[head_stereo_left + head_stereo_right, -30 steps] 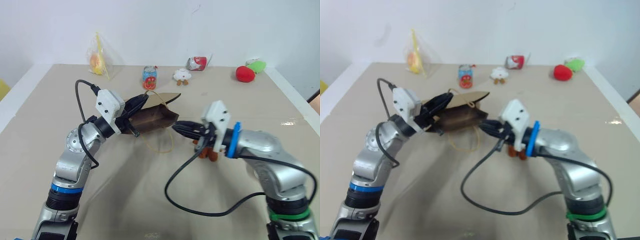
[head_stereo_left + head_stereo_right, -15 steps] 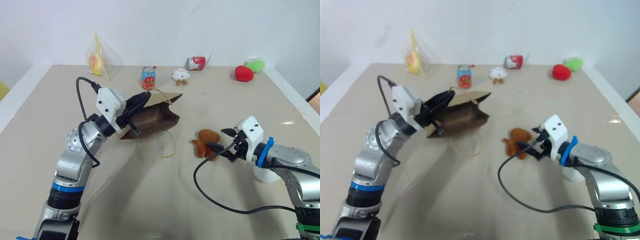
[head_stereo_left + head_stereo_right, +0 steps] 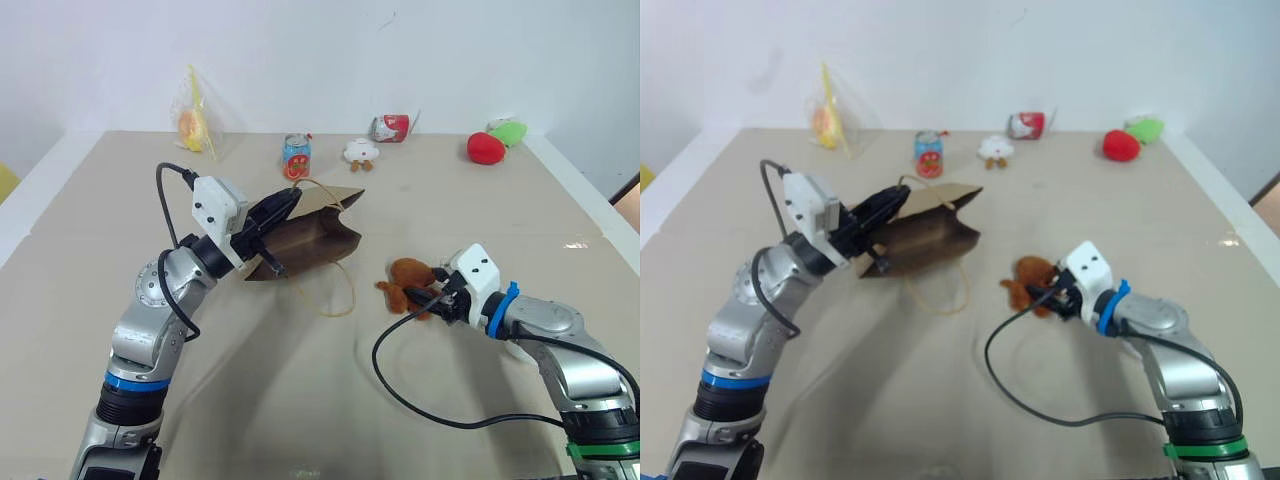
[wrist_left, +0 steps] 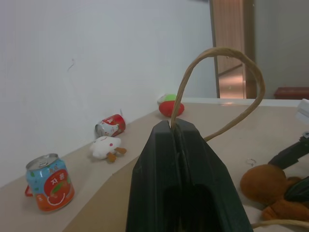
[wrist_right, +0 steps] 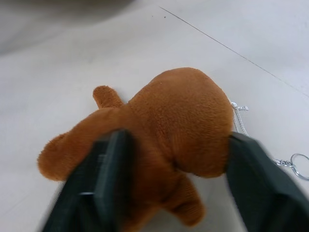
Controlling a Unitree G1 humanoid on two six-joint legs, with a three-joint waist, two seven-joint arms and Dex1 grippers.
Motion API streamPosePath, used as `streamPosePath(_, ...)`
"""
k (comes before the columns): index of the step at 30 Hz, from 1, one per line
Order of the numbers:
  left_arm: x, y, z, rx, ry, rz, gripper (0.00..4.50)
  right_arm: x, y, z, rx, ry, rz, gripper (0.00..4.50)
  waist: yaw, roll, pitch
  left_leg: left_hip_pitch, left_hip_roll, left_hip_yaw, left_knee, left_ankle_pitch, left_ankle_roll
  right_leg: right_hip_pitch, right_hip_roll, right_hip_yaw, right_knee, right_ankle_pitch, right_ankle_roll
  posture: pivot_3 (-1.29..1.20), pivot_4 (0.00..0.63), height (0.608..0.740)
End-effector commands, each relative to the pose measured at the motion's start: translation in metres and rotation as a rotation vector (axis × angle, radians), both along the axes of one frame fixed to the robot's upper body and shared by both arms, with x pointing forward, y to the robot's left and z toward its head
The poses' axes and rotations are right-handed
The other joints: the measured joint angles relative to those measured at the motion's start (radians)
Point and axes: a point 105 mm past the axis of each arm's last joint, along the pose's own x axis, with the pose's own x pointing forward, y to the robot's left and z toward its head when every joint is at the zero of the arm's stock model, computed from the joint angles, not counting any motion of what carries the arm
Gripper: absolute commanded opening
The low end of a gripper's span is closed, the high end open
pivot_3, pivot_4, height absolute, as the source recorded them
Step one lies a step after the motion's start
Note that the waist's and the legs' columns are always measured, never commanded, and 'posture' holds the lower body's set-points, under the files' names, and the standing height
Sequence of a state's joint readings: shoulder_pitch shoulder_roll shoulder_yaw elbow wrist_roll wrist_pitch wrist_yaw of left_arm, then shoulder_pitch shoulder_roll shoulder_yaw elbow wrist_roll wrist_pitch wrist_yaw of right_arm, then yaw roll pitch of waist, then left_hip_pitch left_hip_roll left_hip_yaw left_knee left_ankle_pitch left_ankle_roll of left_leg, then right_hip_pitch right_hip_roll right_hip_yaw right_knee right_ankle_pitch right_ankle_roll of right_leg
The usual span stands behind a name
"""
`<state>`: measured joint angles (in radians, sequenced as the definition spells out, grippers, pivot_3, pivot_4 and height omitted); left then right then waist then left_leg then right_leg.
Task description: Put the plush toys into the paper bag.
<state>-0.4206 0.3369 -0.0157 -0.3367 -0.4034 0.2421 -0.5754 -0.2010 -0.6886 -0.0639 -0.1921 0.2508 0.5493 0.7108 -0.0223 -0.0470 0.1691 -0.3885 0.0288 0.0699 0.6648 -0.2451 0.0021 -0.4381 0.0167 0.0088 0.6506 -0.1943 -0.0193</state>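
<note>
While the left tool (image 3: 283, 203) stays pinched on the bag (image 3: 305, 238) handle, the right tool (image 5: 166, 179) brackets the bear (image 3: 410, 277) on the bench (image 3: 300, 400); squeeze its body firmly before lifting.

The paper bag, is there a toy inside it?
You can't tell. The paper bag hangs from the left gripper by its handle, its inside hidden. The brown bear toy lies outside, on the table.
</note>
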Motion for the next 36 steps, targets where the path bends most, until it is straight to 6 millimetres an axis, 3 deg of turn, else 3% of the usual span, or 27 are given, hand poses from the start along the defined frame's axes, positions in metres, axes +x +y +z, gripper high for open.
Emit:
streamPosePath(1, -0.007, 0.004, 0.013, -0.012, -0.052, 0.004, 0.0, 0.002, 0.006, 0.005, 0.005, -0.024, 0.019, 0.99, -0.001, 0.0, 0.0, 0.0, 0.0, 0.0, 0.0, 0.0, 0.0, 0.0, 0.0, 0.0, 0.0, 0.0, 0.0, 0.0, 0.15, 0.74)
streamPosePath(2, -0.006, 0.004, 0.013, -0.011, -0.051, 0.005, 0.0, 0.002, 0.006, 0.009, 0.005, -0.038, 0.027, 0.69, -0.001, 0.0, 0.0, 0.0, 0.0, 0.0, 0.0, 0.0, 0.0, 0.0, 0.0, 0.001, 0.0, 0.0, 0.0, 0.0, 0.15, 0.74)
streamPosePath(3, -0.006, 0.004, 0.013, -0.011, -0.05, 0.005, 0.0, 0.002, 0.005, 0.013, 0.004, -0.049, 0.033, 0.69, -0.001, 0.0, 0.0, 0.001, 0.0, 0.001, 0.0, 0.0, 0.001, 0.0, 0.0, 0.001, 0.0, 0.0, 0.0, 0.0, 0.15, 0.74)
streamPosePath(4, -0.006, 0.004, 0.013, -0.01, -0.048, 0.006, 0.0, 0.002, 0.006, 0.023, -0.001, -0.071, 0.051, 0.17, -0.002, 0.0, 0.0, 0.001, 0.0, 0.001, 0.0, 0.001, 0.001, 0.0, 0.001, 0.001, 0.0, 0.001, 0.001, 0.0, 0.15, 0.74)
streamPosePath(5, -0.006, 0.004, 0.012, -0.009, -0.047, 0.007, 0.0, 0.001, 0.006, 0.037, 0.007, -0.099, 0.071, 0.08, -0.002, 0.0, 0.0, 0.001, 0.0, 0.002, 0.0, 0.001, 0.001, 0.0, 0.001, 0.002, 0.0, 0.001, 0.001, 0.0, 0.15, 0.74)
streamPosePath(9, -0.005, 0.005, 0.011, -0.008, -0.041, 0.011, 0.0, -0.006, 0.02, 0.086, 0.096, -0.169, 0.185, 0.08, -0.001, 0.0, 0.0, 0.001, 0.001, 0.003, 0.0, 0.001, 0.001, -0.001, 0.001, 0.003, 0.0, 0.001, 0.001, 0.0, 0.15, 0.74)
streamPosePath(12, -0.004, 0.004, 0.01, -0.005, -0.042, 0.015, 0.0, -0.019, 0.047, 0.121, 0.206, -0.18, 0.324, 0.08, -0.002, 0.001, 0.001, -0.001, 0.001, 0.006, -0.001, 0.001, 0.001, -0.003, 0.001, 0.006, 0.0, 0.002, 0.001, 0.0, 0.15, 0.74)
streamPosePath(14, -0.003, 0.003, 0.01, -0.003, -0.047, 0.021, 0.0, -0.029, 0.068, 0.13, 0.252, -0.151, 0.41, 0.08, 0.001, 0.001, 0.001, -0.001, 0.001, 0.006, -0.002, 0.001, 0.001, -0.003, 0.001, 0.006, -0.001, 0.002, 0.001, 0.0, 0.15, 0.74)
streamPosePath(19, -0.003, 0.0, 0.011, 0.0, -0.062, 0.026, 0.0, -0.044, 0.111, 0.12, 0.308, -0.055, 0.525, 0.08, 0.001, 0.001, 0.001, -0.002, 0.001, 0.006, -0.005, 0.0, 0.001, -0.004, 0.001, 0.006, -0.003, 0.002, 0.001, 0.0, 0.15, 0.74)
streamPosePath(24, -0.004, -0.001, 0.012, 0.001, -0.072, 0.034, 0.0, -0.045, 0.135, 0.115, 0.311, -0.025, 0.578, 0.08, 0.0, 0.001, 0.001, -0.003, -0.001, 0.007, -0.005, 0.0, 0.001, -0.004, -0.001, 0.007, -0.004, 0.002, 0.001, 0.0, 0.15, 0.74)
streamPosePath(31, 0.002, 0.007, 0.013, 0.002, -0.076, 0.087, 0.0, -0.04, 0.134, 0.11, 0.261, -0.009, 0.58, 0.08, 0.001, 0.001, 0.001, -0.003, 0.0, 0.006, -0.005, 0.0, 0.001, -0.004, -0.001, 0.006, -0.004, 0.002, 0.001, 0.0, 0.15, 0.74)
streamPosePath(36, -0.004, 0.001, 0.013, 0.011, -0.078, 0.049, 0.0, -0.03, 0.149, 0.107, 0.253, -0.02, 0.589, 0.08, 0.0, 0.001, 0.001, -0.003, 0.0, 0.007, -0.005, 0.0, 0.001, -0.004, -0.001, 0.006, -0.004, 0.002, 0.001, 0.0, 0.15, 0.74)
